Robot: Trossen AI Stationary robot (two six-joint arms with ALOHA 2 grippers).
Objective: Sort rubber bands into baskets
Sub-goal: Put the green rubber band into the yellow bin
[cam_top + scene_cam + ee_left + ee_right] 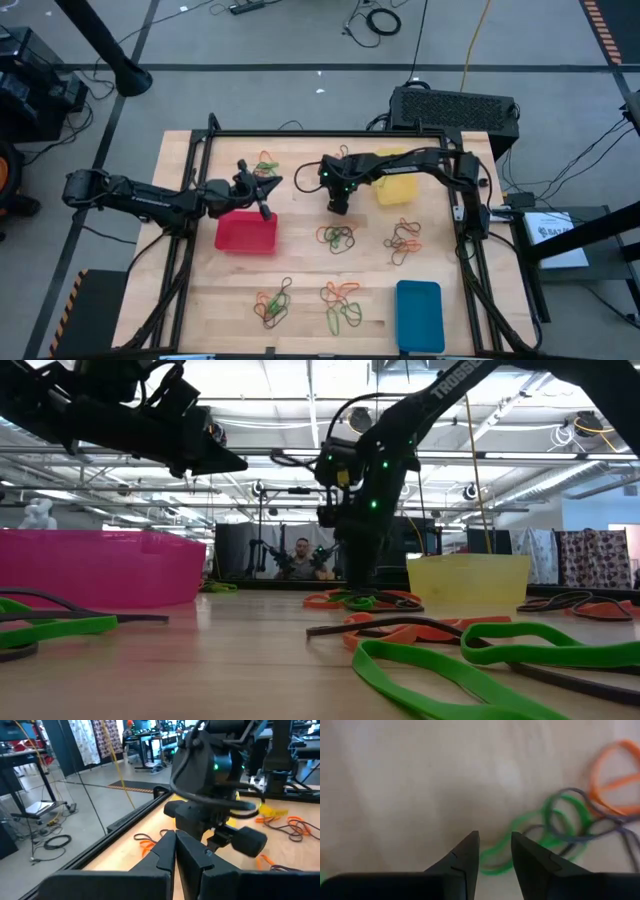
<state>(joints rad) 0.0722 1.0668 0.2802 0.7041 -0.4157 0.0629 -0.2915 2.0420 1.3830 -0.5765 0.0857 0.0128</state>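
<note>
- R gripper low over table by the middle pile of rubber bands; fingers a narrow gap apart, pinching nothing, a green band just past the tips.
- L gripper above red basket, fingers pressed together, empty.
- Yellow basket at back, blue basket front right.

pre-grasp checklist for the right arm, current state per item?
1. Right gripper over the middle pile of bands: ok, at its edge.
2. Fingers apart, a green band just ahead of the tips: ok.
3. Anything held in the right gripper: ok, nothing seen between the fingers.
4. Left gripper shut and empty, parked above the red basket: ok.
5. Yellow basket reachable: ok, beside the right arm.
6. Green band free of the dark and orange ones: not ok, they overlap.
</note>
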